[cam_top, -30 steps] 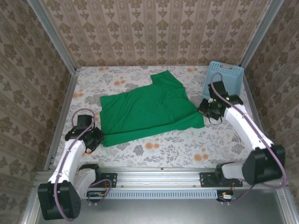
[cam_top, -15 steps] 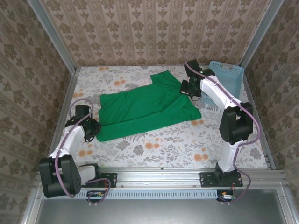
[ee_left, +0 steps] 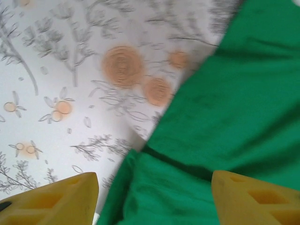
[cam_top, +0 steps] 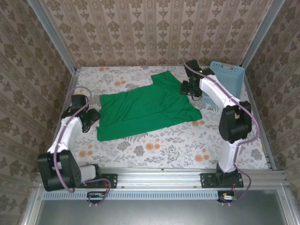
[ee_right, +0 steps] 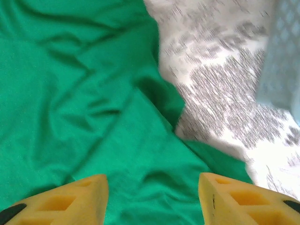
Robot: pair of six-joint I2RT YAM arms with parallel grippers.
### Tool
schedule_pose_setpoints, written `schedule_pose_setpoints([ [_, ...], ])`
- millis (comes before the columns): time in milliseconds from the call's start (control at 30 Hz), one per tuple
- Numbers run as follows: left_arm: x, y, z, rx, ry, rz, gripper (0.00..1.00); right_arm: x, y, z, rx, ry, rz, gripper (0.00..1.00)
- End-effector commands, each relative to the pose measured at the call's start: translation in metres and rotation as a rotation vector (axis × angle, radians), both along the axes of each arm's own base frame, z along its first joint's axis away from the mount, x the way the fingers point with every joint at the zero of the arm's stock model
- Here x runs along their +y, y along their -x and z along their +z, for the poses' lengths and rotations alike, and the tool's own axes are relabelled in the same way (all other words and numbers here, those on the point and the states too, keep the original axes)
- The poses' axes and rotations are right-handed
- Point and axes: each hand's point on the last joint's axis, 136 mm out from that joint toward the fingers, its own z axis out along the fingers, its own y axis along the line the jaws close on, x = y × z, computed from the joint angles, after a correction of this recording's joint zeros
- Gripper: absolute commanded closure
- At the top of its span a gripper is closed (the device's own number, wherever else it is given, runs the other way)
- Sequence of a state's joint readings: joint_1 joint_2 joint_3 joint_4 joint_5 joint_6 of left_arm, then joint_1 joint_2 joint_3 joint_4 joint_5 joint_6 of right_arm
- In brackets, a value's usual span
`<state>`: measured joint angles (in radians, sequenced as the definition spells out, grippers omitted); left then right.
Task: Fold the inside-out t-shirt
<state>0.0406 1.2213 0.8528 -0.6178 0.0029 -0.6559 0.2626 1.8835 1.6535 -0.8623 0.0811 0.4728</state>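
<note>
Found the plain bright green short-sleeved cloth t-shirt (cam_top: 150, 110) spread out and wrinkled across the middle of the floral-patterned bench (cam_top: 164, 145). Saw the left tool (cam_top: 92, 119) at the shirt's left edge, yellow fingers (ee_left: 61, 197) wide apart, gripping nothing. Saw the right tool (cam_top: 187, 88) over the shirt's far right part, likewise wide and empty, near the light blue plastic lattice basket (cam_top: 229, 77) in the far right corner.

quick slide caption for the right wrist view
Open right pincer over the wrinkled green t-shirt, light blue basket at the frame's right edge

Green t-shirt (cam_top: 147, 110) on table (cam_top: 159, 152) with its near side folded over; left fingers (cam_top: 95, 116) at its left edge, right fingers (cam_top: 186, 89) over right side.
</note>
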Motion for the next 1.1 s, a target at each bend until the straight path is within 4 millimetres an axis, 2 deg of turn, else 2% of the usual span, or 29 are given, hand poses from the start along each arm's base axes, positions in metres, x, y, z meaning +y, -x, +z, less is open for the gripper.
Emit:
schedule_pose_setpoints([
  [0, -0.041, 0.016, 0.008, 0.000, -0.006, -0.177, 0.36, -0.002, 0.034, 0.008, -0.042, -0.041, 0.033, 0.45],
  [67, -0.068, 0.024, -0.002, 0.016, 0.018, -0.254, 0.38, 0.007, 0.051, -0.011, -0.027, -0.114, 0.047, 0.45],
  [133, -0.088, 0.030, -0.016, 0.030, 0.047, -0.299, 0.40, 0.013, 0.063, -0.030, -0.008, -0.160, 0.046, 0.45],
  [233, -0.102, 0.030, -0.042, 0.049, 0.099, -0.333, 0.44, 0.019, 0.069, -0.057, 0.028, -0.199, 0.043, 0.45],
  [333, -0.098, 0.028, -0.060, 0.088, 0.072, -0.332, 0.43, 0.024, 0.065, -0.079, 0.046, -0.217, 0.046, 0.45],
  [400, -0.095, 0.025, -0.068, 0.093, 0.075, -0.335, 0.43, 0.018, 0.061, -0.090, 0.056, -0.181, 0.031, 0.46],
  [500, -0.083, 0.027, -0.080, 0.131, 0.082, -0.303, 0.42, -0.003, 0.059, -0.107, 0.097, -0.125, -0.051, 0.49],
  [667, -0.068, 0.031, -0.086, 0.143, 0.100, -0.258, 0.38, -0.046, 0.079, -0.128, 0.160, -0.055, -0.228, 0.62],
  [833, -0.060, 0.030, -0.083, 0.138, 0.099, -0.242, 0.35, -0.063, 0.092, -0.129, 0.167, -0.031, -0.289, 0.70],
  [1067, -0.047, 0.029, -0.075, 0.128, 0.074, -0.228, 0.32, -0.083, 0.109, -0.120, 0.138, 0.036, -0.331, 0.73],
])
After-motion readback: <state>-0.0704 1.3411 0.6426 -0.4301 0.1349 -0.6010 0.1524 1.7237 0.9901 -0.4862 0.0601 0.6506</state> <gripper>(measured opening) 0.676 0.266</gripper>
